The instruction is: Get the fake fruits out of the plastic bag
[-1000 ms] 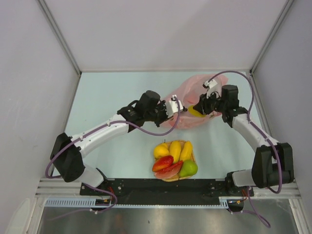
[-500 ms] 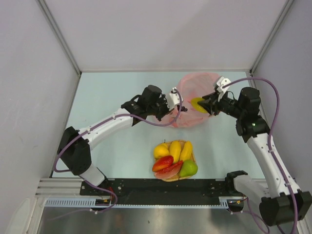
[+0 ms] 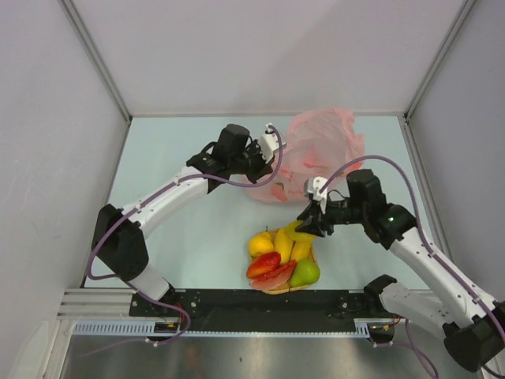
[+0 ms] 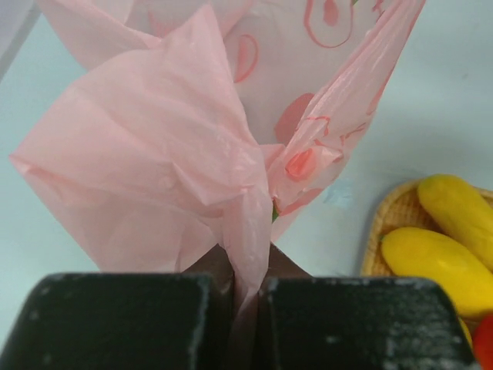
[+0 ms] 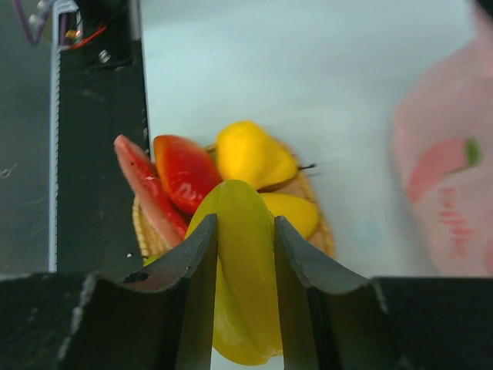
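The pink plastic bag [image 3: 319, 146] lies at the back right of the table. My left gripper [image 3: 267, 162] is shut on a bunched fold at the bag's left edge; in the left wrist view the bag [image 4: 192, 139] runs into the closed jaws of the gripper [image 4: 248, 277]. My right gripper [image 3: 304, 224] is shut on a long yellow-green fruit [image 5: 243, 308] and holds it just above the back of the woven tray [image 3: 312, 257]. The tray holds a lemon [image 3: 259, 243], two yellow fruits, a red-orange fruit [image 3: 264, 263], a watermelon slice [image 3: 274, 277] and a green pear [image 3: 305, 272]. What the bag still holds is hidden.
Grey walls close the table on three sides. The black base rail [image 3: 260, 304] runs along the near edge, just below the tray. In the right wrist view the bag [image 5: 451, 177] is off to the right of the tray [image 5: 317, 227].
My right gripper drew the yellow-green fruit out of the bag and carried it toward the near edge, over the tray. My left gripper shifted back with the bag's edge.
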`<action>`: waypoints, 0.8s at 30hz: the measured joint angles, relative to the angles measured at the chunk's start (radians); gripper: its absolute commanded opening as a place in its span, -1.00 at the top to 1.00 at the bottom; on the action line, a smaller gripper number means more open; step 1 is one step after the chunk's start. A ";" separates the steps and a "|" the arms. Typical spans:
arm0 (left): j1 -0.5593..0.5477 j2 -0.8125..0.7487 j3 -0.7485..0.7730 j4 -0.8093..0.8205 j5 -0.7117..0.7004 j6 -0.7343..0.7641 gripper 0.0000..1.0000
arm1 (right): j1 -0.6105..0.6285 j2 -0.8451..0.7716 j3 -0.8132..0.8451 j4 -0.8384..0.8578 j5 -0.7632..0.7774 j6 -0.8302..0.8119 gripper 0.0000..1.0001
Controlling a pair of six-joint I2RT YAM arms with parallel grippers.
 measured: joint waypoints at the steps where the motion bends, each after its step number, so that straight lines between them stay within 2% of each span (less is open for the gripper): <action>1: 0.000 0.000 -0.002 -0.002 0.009 -0.005 0.99 | 0.037 0.014 -0.021 0.014 0.007 0.015 1.00; 7: -0.002 -0.058 -0.052 -0.022 0.034 -0.027 0.99 | 0.164 0.111 -0.103 0.114 0.087 0.108 1.00; 13: -0.002 -0.168 -0.128 -0.012 0.044 -0.027 0.99 | 0.162 0.153 -0.156 0.227 0.156 0.174 1.00; 24: -0.002 -0.200 -0.147 -0.011 0.045 -0.024 0.99 | 0.162 0.156 -0.201 0.234 0.172 0.264 1.00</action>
